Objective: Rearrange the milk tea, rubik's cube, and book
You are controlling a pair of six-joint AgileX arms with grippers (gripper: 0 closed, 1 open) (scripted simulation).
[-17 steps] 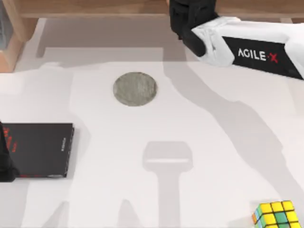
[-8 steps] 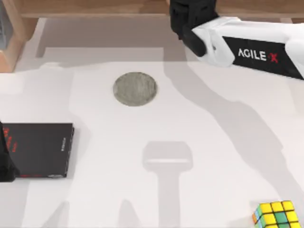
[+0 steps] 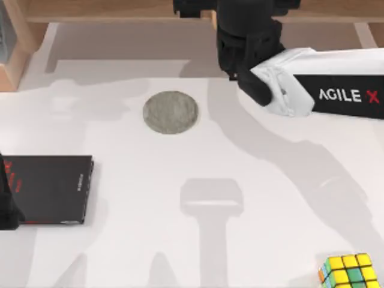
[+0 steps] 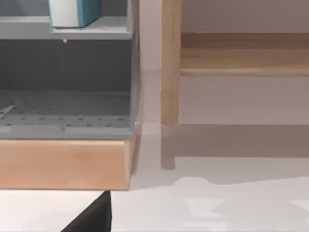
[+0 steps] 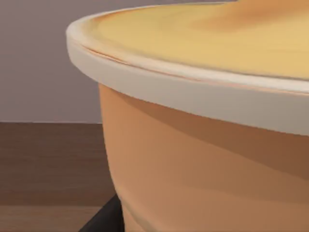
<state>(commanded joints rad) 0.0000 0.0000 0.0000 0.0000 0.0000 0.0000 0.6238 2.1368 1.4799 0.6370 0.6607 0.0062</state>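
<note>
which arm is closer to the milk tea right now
The right. The milk tea looms right in front of the right wrist camera, so that arm, at the table's far edge, is right at the cup. The left arm sits at the table's left edge by the black book, far off.

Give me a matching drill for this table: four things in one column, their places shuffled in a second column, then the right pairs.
Things:
1. cube
2. grey disc
3. black book
4. teal book

Places:
A. on a grey shelf inside the wooden cabinet, seen in the left wrist view
B. table's left edge
C. table's near right corner
D. middle of the table, towards the far side

Pairs: 1-C, 2-D, 3-B, 4-A
</note>
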